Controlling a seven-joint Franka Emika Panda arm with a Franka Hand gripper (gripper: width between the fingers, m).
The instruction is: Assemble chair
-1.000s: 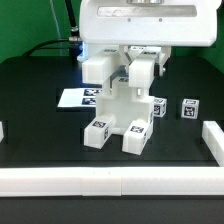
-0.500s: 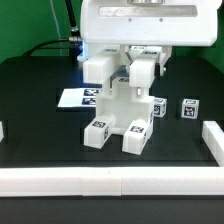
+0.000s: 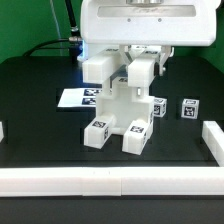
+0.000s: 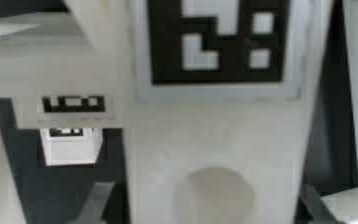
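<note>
One two-finger gripper (image 3: pixel 145 58) pinches a glossy white tagged plastic block (image 3: pixel 143 75) atop the partly built white plastic chair (image 3: pixel 118 112).

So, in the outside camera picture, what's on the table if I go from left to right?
short white rail at the edge → marker board → half-built chair → two small tagged blocks → angled white rail on the exterior view's right.
</note>
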